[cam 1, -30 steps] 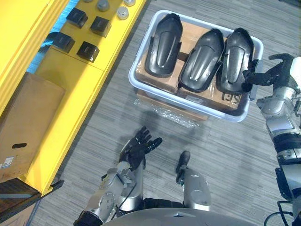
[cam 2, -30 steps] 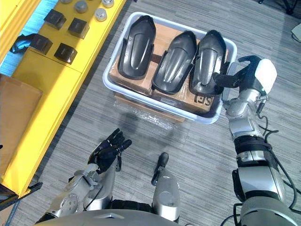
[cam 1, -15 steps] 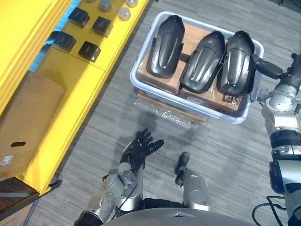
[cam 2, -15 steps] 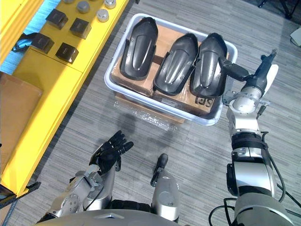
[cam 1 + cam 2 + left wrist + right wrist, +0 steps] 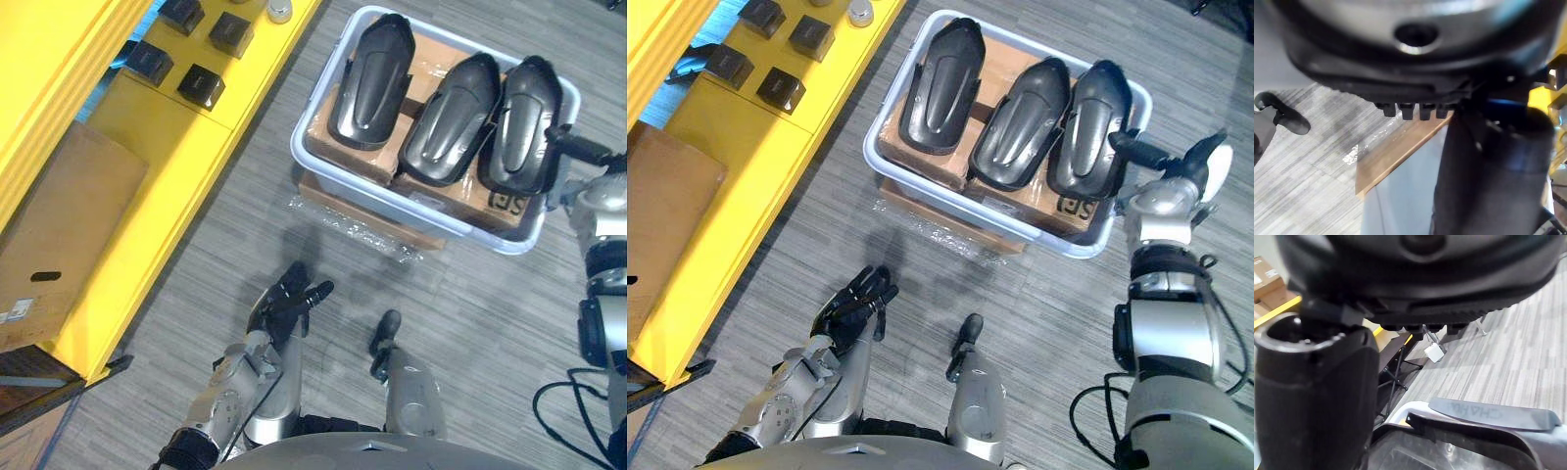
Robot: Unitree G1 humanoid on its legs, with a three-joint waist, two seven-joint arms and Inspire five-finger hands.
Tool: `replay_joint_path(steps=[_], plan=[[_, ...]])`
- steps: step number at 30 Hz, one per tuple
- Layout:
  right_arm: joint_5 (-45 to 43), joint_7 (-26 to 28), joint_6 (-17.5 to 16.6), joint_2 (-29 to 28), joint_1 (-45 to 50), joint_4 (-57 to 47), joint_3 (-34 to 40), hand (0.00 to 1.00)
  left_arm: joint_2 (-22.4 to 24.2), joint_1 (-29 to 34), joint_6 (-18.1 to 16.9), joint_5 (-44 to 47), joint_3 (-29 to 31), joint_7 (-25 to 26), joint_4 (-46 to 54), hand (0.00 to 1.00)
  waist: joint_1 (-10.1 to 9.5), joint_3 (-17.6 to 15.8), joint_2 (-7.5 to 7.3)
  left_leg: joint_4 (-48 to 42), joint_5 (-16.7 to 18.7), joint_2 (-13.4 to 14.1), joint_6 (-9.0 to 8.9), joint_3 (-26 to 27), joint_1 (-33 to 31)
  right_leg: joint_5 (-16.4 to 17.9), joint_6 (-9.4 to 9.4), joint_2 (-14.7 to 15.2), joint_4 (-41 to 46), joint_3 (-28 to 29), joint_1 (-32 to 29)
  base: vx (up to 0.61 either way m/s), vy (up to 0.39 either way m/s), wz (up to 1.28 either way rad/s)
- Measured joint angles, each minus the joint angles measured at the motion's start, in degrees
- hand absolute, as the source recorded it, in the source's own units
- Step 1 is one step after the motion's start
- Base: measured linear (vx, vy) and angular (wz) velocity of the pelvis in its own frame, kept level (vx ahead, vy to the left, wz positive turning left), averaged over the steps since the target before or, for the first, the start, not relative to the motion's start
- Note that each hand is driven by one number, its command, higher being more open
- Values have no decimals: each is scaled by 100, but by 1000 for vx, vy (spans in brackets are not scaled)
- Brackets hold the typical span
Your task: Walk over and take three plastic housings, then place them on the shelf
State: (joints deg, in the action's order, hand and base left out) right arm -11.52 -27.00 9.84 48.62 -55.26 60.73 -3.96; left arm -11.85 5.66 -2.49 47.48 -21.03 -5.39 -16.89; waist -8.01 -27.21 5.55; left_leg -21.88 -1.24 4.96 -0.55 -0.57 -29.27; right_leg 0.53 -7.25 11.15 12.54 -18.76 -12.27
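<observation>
Robot hand on my right [image 5: 1176, 164] is reaching in at the right-hand rim of the tub with its fingers stretched out straight toward the nearest housing. It is gripping nothing, and I cannot tell whether a fingertip is touching the housing. My left robot hand [image 5: 287, 306] is hanging low over the floor with its fingers loosely spread and nothing in them.

Grey striped carpet floor [image 5: 490, 323] is lying under everything. A long yellow shelf [image 5: 167, 157] is running along my left side, and a closed cardboard box [image 5: 59, 235] is sitting on its nearer end. Ahead of me, a pale grey plastic tub [image 5: 300, 157] is resting on a film-wrapped carton [image 5: 358, 217] on the floor, just beside the shelf. Brown cartons [image 5: 431, 64] are lining the inside of the tub.

Three dark plastic housings are lying on those cartons, side by side with their rounded backs up. The left housing [image 5: 370, 83] is lying a little apart from the others. The middle housing [image 5: 453, 117] and the right housing [image 5: 527, 122] are touching along their sides.

Farther along the shelf, four small black blocks [image 5: 201, 86] are sitting in a loose cluster. A small round metal piece [image 5: 281, 10] is sitting just beyond them.
</observation>
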Motion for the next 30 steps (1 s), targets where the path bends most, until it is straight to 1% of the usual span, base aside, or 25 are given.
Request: replay_joint_path(steps=[1, 2, 4, 7, 8, 10, 11, 12, 13, 14, 19, 20, 21, 23, 24, 30], plan=[[1, -4, 16, 155, -105, 42, -53, 100, 67, -54, -1, 14, -15, -3, -60, 100, -37, 23, 76, 7, -15, -28, 15, 0, -74, 8, -5, 37, 65, 3, -115, -48, 53, 3], [2, -21, 98, 415, -298, 158, -130, 100, 149, -164, -7, 19, -89, -3, -148, 100, -103, 19, 240, 5, -21, -57, 8, 4, -193, 20, -12, 82, 163, 14, -267, -42, 42, 2], [1, -79, 144, 506, -391, 263, -145, 100, 186, -215, -21, 23, -126, -5, -173, 100, -134, 6, 324, 16, -37, -68, 6, -12, -256, 32, -15, 99, 221, 12, -347, -34, 25, 3], [-3, -134, 273, 572, -473, 485, -375, 100, 203, -351, -67, 195, -279, 4, -296, 100, -146, 12, 451, 262, -215, -150, 6, -57, -354, 86, -24, 196, 379, -4, -622, -19, -9, 8], [-3, -135, 320, 572, -481, 484, -409, 100, 210, -350, -96, 205, -298, 3, -295, 100, -152, 20, 466, 304, -251, -159, -5, -57, -391, 101, -20, 213, 411, -1, -694, -6, -16, 5], [-14, -135, 634, 579, -654, 502, -580, 100, 280, -379, -158, 243, -335, 28, -294, 100, -147, -3, 565, 434, -369, -194, -15, -62, -512, 144, -26, 275, 565, 0, -938, -2, -6, 3], [-16, -135, 713, 592, -688, 502, -582, 100, 298, -398, -158, 244, -361, 43, -295, 100, -155, -2, 607, 434, -382, -202, -14, -71, -549, 155, -21, 285, 614, 1, -992, -5, -9, 8], [-18, -135, 819, 636, -720, 502, -596, 100, 315, -440, -157, 245, -421, 58, -294, 100, -188, -7, 678, 424, -394, -211, -14, -88, -601, 186, -11, 302, 693, 0, -1067, -4, -8, 6], [-28, -135, 944, 744, -760, 505, -677, 100, 327, -515, -157, 253, -519, 87, -291, 100, -271, -5, 743, 422, -434, -227, 17, -84, -671, 238, -2, 348, 838, 4, -1205, -4, -7, 7], [-52, -134, 1036, 809, -861, 504, -740, 0, 369, -549, -161, 274, -543, 127, -287, 100, -285, -6, 783, 417, -460, -244, 21, -77, -757, 311, 7, 397, 997, 6, -1350, -2, -5, 5], [-52, -92, 1084, 1005, -1112, 343, -1015, 0, 512, -658, -153, 457, -572, 191, -230, 100, -335, -6, 789, 349, -536, -292, -27, -102, -1116, 615, 81, 567, 1664, 18, -1933, -14, -22, 10], [-42, -82, 1090, 1033, -1126, 182, -1093, 0, 532, -664, -152, 472, -590, 216, -171, 100, -351, -5, 790, 260, -526, -294, -43, -121, -1236, 715, 98, 598, 1862, 20, -2079, -32, -34, 11], [-12, -142, 1114, 1049, -1146, 91, -1159, 0, 539, -713, -148, 476, -626, 221, -140, 100, -371, -6, 790, 168, -485, -290, -106, -144, -1352, 799, 141, 623, 2014, 18, -2224, -40, -34, 10], [152, -186, 1132, 1264, -1152, 59, -1261, 0, 619, -754, -131, 476, -622, 221, -89, 100, -416, -6, 789, 29, -458, -287, -127, -170, -1550, 934, 143, 667, 2274, 17, -2446, -47, -34, 7], [267, -111, 1187, 1382, -1150, -39, -1398, 0, 660, -754, -148, 476, -620, 220, -55, 100, -417, -7, 787, -43, -439, -269, -123, -187, -1654, 978, 171, 668, 2380, 14, -2551, -43, -33, 4], [673, -6, 1257, 1543, -1082, -97, -1687, 0, 690, -747, -208, 475, -613, 197, -45, 100, -382, -17, 773, -168, -424, -204, -143, -174, -1738, 1096, 230, 674, 2622, 22, -2675, -14, -21, 0]])
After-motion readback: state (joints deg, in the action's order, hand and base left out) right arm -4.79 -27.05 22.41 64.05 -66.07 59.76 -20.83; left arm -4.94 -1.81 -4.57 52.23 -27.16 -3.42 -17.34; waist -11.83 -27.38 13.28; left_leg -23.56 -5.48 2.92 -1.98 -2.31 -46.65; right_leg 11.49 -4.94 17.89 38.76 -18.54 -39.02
